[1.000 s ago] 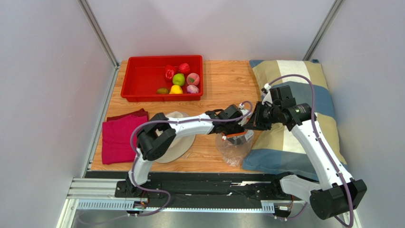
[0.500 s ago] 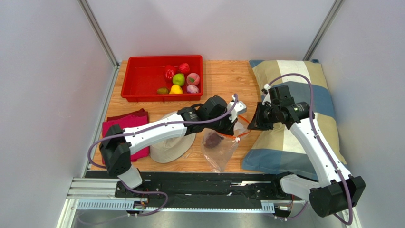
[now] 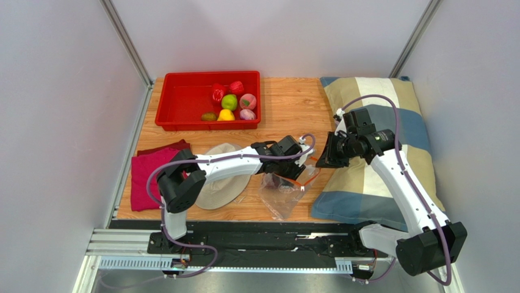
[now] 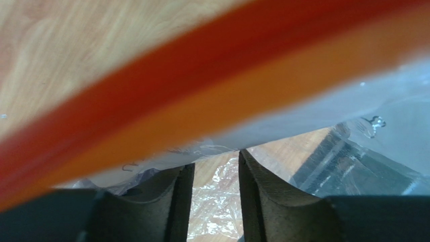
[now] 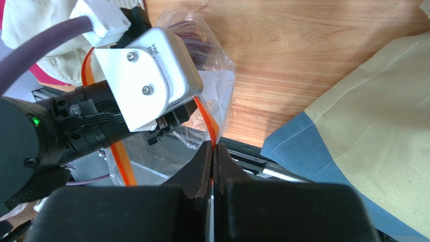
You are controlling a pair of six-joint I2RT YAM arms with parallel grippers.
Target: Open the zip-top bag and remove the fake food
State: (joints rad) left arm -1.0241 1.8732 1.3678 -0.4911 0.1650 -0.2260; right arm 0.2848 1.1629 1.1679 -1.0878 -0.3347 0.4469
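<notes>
Obs.: zip-top bag (image 3: 282, 198) lies on the desk (image 3: 293, 104) just beside the pillow (image 3: 390, 110), at the pillow's near corner, its mouth turned up and toward the pillow. The bag's orange zipper strip (image 5: 206, 117) is parted into a loop. Right fingers (image 5: 212, 151) are pressed flat together on that strip at the end of the loop nearest the pillow; no gap shows between them. Left fingers (image 4: 248, 166) are pushed in at the bag's mouth, on the side away from the pillow. They stand a narrow gap apart, and through the gap I see only crinkled clear plastic and wood grain, nothing pinched. In the left wrist view the orange strip runs as a blurred band straight across above them. One maroon piece (image 3: 277, 180) sits inside the bag, under the plastic, just beside the left fingers. The other fake food (image 3: 229, 102) lies in a red bin (image 3: 183, 101) at the far end of the desk, well apart from the pillow: two red, one green, one pink, one yellow, one purple and one brownish, bunched at the bin end nearer the pillow. A pale hat (image 3: 213, 189) lies beyond the bag from the pillow, touching or nearly touching the bag; I cannot tell which. A red cloth (image 3: 146, 177) lies farther still from the pillow.
</notes>
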